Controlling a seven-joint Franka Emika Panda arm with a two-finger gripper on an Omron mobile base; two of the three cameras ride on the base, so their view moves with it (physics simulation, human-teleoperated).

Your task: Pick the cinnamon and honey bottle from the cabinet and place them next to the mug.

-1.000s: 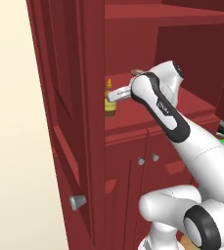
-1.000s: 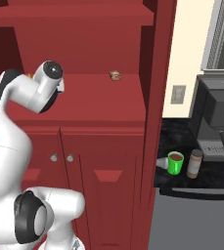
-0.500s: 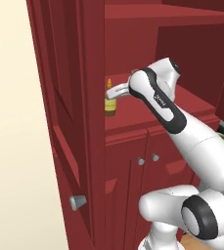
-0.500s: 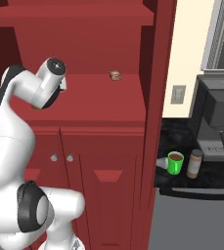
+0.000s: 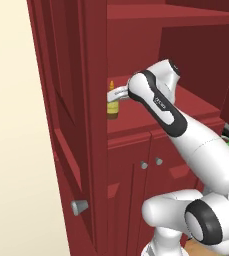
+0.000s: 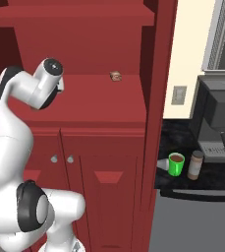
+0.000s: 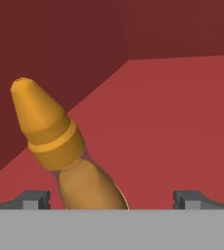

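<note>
Honey bottle (image 7: 59, 146): on cabinet (image 5: 86, 165) shelf, between the fingertips (image 7: 35, 199) of the tool (image 5: 114, 96), which gapes wide, nothing gripped. Cinnamon (image 6: 195, 165): on counter (image 6: 182, 179) beside mug (image 6: 176, 164), apparently delivered.

small pinkish-brown lump (image 6: 116, 76) on shelf; black coffee machine (image 6: 221, 125) on dark counter (image 6: 202, 174); wall outlet (image 6: 179, 95).

The cabinet (image 6: 84, 106) shelf carries the honey bottle (image 5: 113, 102) upright at its left front corner, and a small brown lump (image 6: 116, 76) far back toward the right. Right of the cabinet, a dark counter (image 6: 178, 135) bears the mug (image 6: 176, 164) with the cinnamon (image 6: 195, 165) just beside it, and a coffee machine (image 6: 221, 123) behind.
</note>
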